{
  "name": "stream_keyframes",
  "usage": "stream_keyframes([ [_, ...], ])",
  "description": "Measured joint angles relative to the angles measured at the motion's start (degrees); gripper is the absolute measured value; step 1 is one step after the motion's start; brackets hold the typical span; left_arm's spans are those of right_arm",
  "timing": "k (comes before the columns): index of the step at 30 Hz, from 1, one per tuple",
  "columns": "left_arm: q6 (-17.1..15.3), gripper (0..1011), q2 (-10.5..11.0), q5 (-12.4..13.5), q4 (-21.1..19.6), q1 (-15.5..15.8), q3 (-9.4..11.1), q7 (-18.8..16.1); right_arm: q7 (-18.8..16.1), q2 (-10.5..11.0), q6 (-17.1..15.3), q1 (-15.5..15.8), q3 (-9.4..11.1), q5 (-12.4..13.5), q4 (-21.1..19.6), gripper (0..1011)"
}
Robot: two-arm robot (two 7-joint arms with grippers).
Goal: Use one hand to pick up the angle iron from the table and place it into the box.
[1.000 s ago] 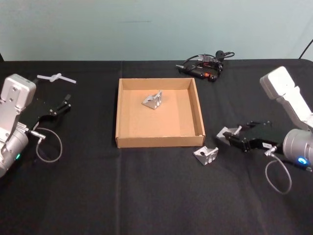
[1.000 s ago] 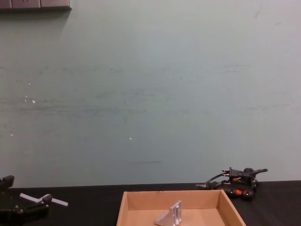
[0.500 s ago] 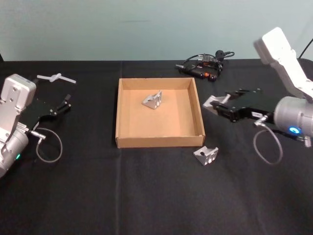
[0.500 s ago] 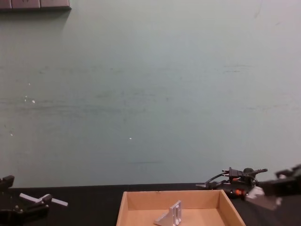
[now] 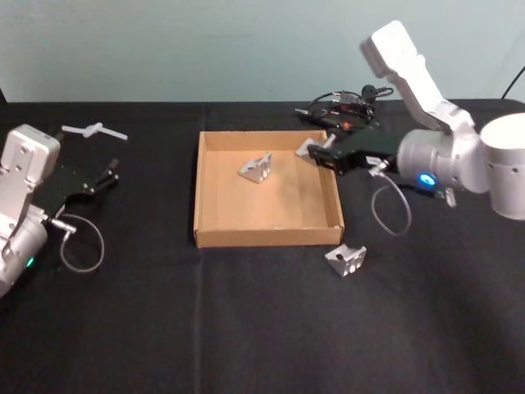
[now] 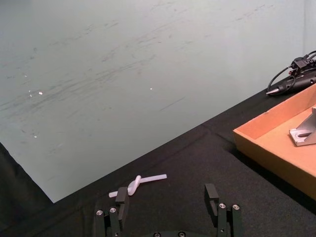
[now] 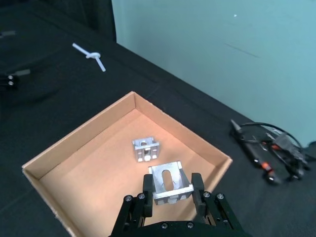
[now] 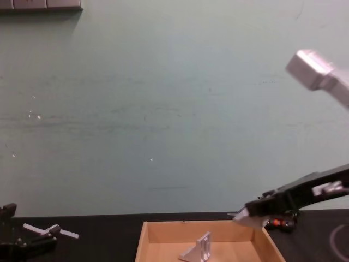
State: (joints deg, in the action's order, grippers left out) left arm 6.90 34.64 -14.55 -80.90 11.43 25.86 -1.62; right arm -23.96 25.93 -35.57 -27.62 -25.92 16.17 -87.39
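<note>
Looks like the carry step. A silver angle iron (image 7: pixel 169 180) is pinched between the fingers of the right gripper (image 5: pixel 318 154), which is held up over the far right corner of the cardboard box (image 5: pixel 267 238), roughly above the wall and not yet down inside. Below and just past the fingertips the bare box floor can be seen. A second angle iron (image 7: pixel 145 149) is already lying there, a little farther on toward the middle of the box. A third angle iron (image 5: pixel 345 259) is left on the table (image 5: pixel 246 336), down behind the gripper and just outside the box's near right corner. The left gripper (image 6: pixel 168 205) is parked well away on the other side of the box, with its fingers spread and nothing between them. For the next move, the held piece probably needs to be taken a bit farther in over open cardboard and lowered. Then it can be let go, clear of both the wall and the bracket already in there so nothing gets knocked. After that, the one by the corner is likely to be wanted.
</note>
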Motion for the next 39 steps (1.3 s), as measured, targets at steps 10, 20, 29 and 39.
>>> stream_keyframes([
  [10,0.0,1005,0.0,0.0,0.0,0.0,0.0,0.0,-0.3,-5.2,1.5,-4.8,-3.4,-2.5,9.6,465],
  [20,0.0,1005,0.0,0.0,0.0,0.0,0.0,0.0,-0.3,-6.8,2.0,-5.9,-3.6,-3.2,12.4,465],
  [29,0.0,1005,0.0,0.0,0.0,0.0,0.0,0.0,-0.2,-6.6,2.0,-5.8,-3.6,-3.1,12.1,640],
  [39,0.0,1005,0.0,0.0,0.0,0.0,0.0,0.0,-0.2,-6.6,1.9,-5.7,-3.6,-3.1,11.9,928],
])
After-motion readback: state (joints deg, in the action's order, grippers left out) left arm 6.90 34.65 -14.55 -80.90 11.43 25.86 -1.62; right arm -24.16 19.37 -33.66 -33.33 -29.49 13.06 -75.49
